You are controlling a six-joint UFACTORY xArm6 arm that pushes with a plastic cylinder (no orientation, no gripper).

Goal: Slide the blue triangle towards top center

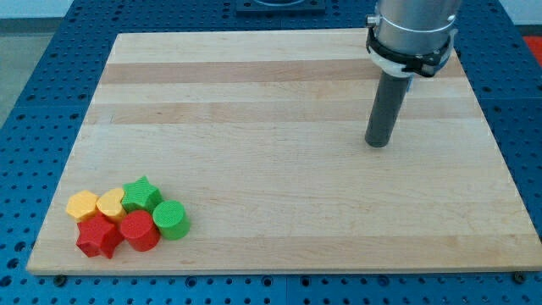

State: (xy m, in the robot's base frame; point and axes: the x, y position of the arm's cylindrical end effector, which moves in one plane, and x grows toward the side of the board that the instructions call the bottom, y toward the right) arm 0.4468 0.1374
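blue triangle cannot be located in the camera view; a small blue patch shows just beside the rod under the arm's collar, but its shape cannot be told. my tip [377, 142] rests on the wooden tabletop [254, 110] at the view's upper right, well apart from the cluster at the view's lower left: yellow hexagon [82, 205], yellow heart [110, 203], green star [141, 194], green cylinder [171, 219], red star [98, 237] and red cylinder [138, 230]. no pincer is fitted, so its state cannot be told.
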